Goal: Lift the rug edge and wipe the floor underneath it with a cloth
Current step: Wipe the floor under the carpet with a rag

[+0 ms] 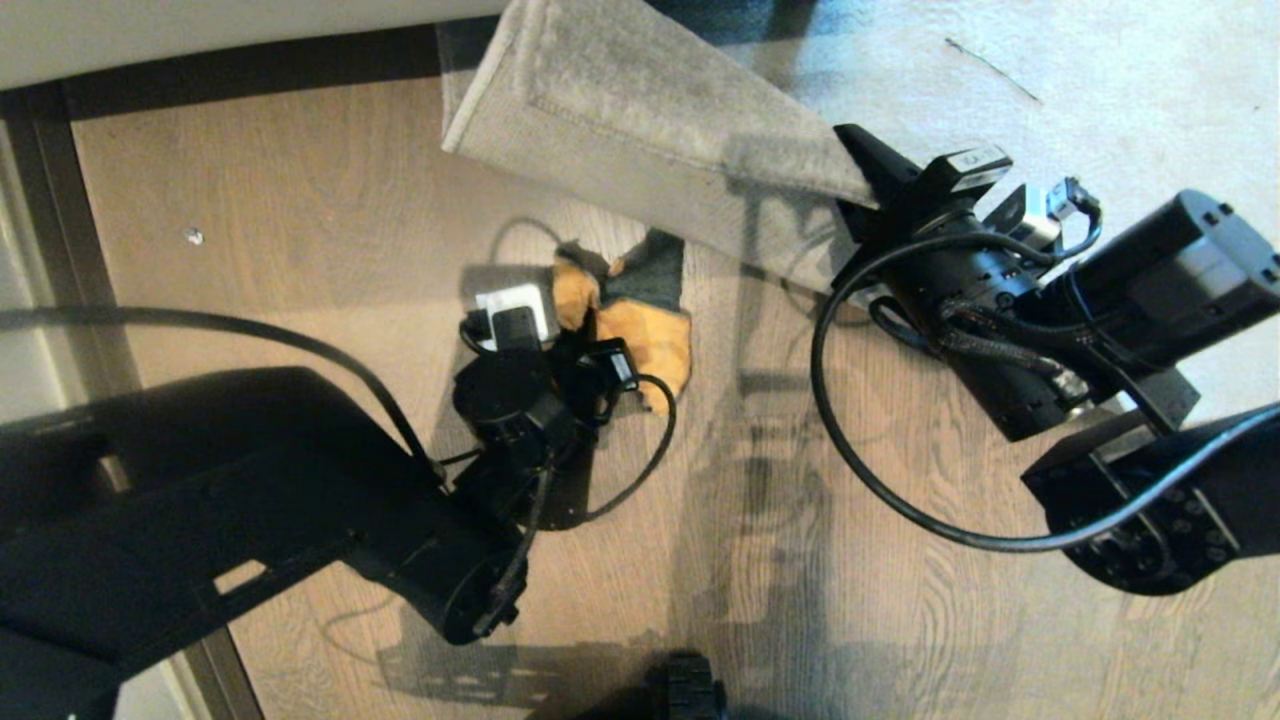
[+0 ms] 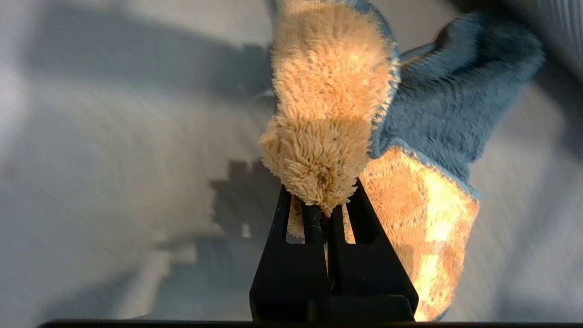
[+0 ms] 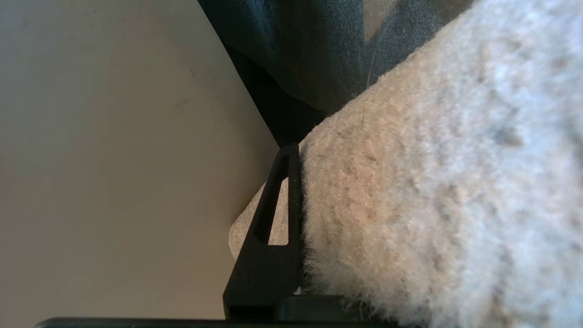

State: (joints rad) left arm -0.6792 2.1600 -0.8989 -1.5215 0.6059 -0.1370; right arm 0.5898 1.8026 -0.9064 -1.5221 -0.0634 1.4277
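Left gripper (image 2: 324, 214): the two black fingers are pressed together on a fold of the cloth (image 2: 328, 136), pinched at the tips. The tan, shaggy face bunches up right above the fingertips; the dark grey-blue face hangs off to one side, and a second tan flap lies beside the fingers. In the head view the left gripper (image 1: 572, 335) points down at the floor (image 1: 300, 250), with the cloth (image 1: 640, 320) crumpled under and beyond it, resting on the wood planks just beside the raised rug border. The left arm reaches in from the lower left of the head view.

Right gripper (image 1: 868, 185): clamped on the rug edge (image 1: 620, 130). In the right wrist view one black finger (image 3: 273, 228) lies flat against the pile of the rug edge (image 3: 432, 182); the other finger is hidden behind the rug. The border is held up off the floor, folded back so that its paler underside and stitched hem face the head camera, with the square corner toward the top left.

Surroundings: the bare planks under the lifted flap are exposed and partly in shadow. The rest of the rug (image 1: 1100, 90) lies flat at upper right. A dark baseboard strip (image 1: 250, 70) runs along the wall at the top. A small pale speck (image 1: 194, 236) sits on the floor well left of the cloth.
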